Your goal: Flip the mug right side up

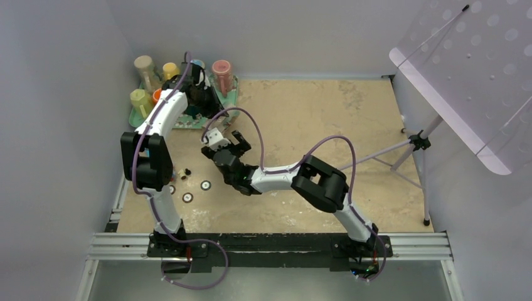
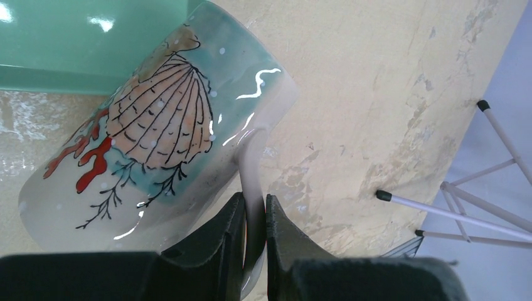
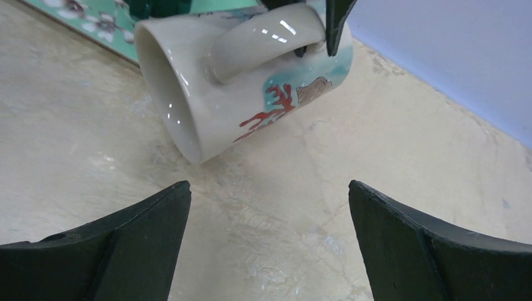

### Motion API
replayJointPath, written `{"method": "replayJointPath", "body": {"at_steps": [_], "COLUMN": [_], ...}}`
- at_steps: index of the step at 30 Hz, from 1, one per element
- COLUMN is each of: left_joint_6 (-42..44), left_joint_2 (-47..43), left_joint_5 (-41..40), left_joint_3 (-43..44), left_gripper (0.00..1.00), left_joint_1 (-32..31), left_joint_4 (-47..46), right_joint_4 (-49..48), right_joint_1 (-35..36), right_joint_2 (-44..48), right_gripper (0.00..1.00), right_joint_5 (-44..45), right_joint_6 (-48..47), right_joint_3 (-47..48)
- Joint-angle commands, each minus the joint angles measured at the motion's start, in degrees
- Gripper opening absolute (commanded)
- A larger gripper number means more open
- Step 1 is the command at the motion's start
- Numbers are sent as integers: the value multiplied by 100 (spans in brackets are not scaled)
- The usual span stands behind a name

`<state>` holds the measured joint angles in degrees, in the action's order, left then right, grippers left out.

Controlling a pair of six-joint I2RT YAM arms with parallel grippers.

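The mug is white with a shell and red coral print. It is tilted on its side just off the green tray's edge, and its mouth faces the right wrist camera. My left gripper is shut on the mug's handle; its fingertips also show at the top of the right wrist view. In the top view my left gripper partly covers the mug. My right gripper is open and empty, and in its own view it hovers over bare table a short way from the mug.
A green tray at the back left holds several coloured cups. A tripod stand with a white perforated panel stands at the right. Small round pieces lie near the left arm's base.
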<state>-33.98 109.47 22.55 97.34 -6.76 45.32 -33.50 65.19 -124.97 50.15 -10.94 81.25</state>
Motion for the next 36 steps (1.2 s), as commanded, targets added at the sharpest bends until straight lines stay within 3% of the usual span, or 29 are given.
{"method": "replayJointPath", "body": {"at_steps": [1,14,16,21,23,28,36], "left_joint_6": [-307,-648,-719,-951,-1000,-1050,-1129], "left_joint_2": [-141,-249,-301,-418,-466,-552,-687], "left_joint_5": [446,828,846,1069,1105,1293,1342], "left_joint_3": [462,442,410,314,294,279,105], "left_gripper": [0,0,0,0,0,0,0], "left_joint_1": [26,51,59,63,69,70,66], "left_joint_4": [-397,-478,-448,-463,-474,-469,-507], "right_joint_4": [-824,-1664,-2159,-4538,-4869,-4438,-4844], "right_joint_1": [54,-2,-32,-81,-85,-173,-331], "right_joint_2": [-32,-1099,-1152,-1585,-1737,-1713,-1573], "right_gripper": [99,97,93,87,88,83,74], "right_joint_5": [655,1209,1424,1843,1849,1999,1742], "right_joint_6": [-685,-1895,-2238,-4253,-4697,-4327,-4478], "right_joint_3": [355,1163,1093,1137,1343,1404,1089]}}
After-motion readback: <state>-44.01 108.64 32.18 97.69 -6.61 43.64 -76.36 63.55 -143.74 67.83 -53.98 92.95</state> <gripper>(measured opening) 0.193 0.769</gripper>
